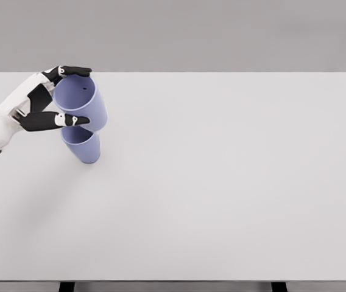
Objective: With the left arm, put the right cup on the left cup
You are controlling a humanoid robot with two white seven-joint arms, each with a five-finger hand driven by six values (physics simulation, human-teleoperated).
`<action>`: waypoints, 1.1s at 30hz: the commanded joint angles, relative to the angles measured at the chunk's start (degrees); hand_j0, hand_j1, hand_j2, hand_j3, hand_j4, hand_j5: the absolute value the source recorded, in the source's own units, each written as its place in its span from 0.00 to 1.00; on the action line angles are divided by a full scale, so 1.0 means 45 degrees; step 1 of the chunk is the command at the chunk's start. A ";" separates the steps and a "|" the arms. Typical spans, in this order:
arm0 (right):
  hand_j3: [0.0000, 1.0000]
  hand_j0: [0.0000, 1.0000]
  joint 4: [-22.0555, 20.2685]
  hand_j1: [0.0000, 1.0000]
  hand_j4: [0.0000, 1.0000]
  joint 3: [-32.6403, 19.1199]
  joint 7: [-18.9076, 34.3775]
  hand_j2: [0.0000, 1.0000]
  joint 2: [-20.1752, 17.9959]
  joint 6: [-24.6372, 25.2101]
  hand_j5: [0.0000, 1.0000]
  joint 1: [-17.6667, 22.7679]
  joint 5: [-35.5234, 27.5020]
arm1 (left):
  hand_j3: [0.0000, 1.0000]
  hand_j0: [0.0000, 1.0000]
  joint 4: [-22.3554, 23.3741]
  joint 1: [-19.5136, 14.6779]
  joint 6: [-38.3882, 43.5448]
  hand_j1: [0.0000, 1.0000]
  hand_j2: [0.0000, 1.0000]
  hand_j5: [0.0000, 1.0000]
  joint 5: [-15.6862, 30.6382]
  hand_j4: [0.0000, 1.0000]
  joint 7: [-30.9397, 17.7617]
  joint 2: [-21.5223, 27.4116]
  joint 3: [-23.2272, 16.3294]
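- The white table (222, 182) fills nearly the whole head view, a plain pale slab under a grey backdrop; its far edge runs straight across the upper part, its near edge sits just above the bottom, with dark legs peeking out beneath.
- The left arm (2, 121) comes in from the left edge, white-shelled with dark joints, angled up and to the right over the table's far-left area; the forearm slopes from low at the edge up toward the wrist.
- The left hand (51, 97) is wrapped around the upper cup; black-tipped fingers (75, 71) curl over the far side of the rim, the thumb (69, 120) presses across the near side of the wall, so the cup is pinched between them.
- The upper cup (84, 103), lavender-blue, tilts with its open mouth facing up and leftward toward the palm; its base is held at or above the mouth of the cup below, not inside it, though whether the two are touching I cannot tell.
- The lower cup (83, 147), same lavender-blue, stands on the table directly beneath, most of it showing, rim included, below the upper cup.
- Neither cup carries any label, brand or writing that I can make out.
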 commanded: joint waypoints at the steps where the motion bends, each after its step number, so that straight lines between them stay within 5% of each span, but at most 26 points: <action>1: 1.00 1.00 0.0000 1.00 1.00 0.0000 0.0002 1.00 0.0000 -0.0001 1.00 0.0000 -0.0001 | 0.69 0.69 0.0086 0.0000 0.0320 0.69 0.69 0.69 0.0071 0.69 0.0001 0.0029 0.0068; 24: 1.00 1.00 0.0000 1.00 1.00 0.0000 0.0002 1.00 0.0000 -0.0001 1.00 0.0000 -0.0001 | 0.70 0.70 0.1219 -0.0371 0.1454 0.70 0.70 0.70 0.0012 0.70 0.0021 0.0029 0.0400; 33: 1.00 1.00 0.0000 1.00 1.00 0.0000 0.0002 1.00 0.0000 -0.0001 1.00 0.0000 -0.0001 | 0.70 0.70 0.0653 -0.0235 0.1688 0.70 0.70 0.70 0.0520 0.70 0.0040 0.0595 0.0595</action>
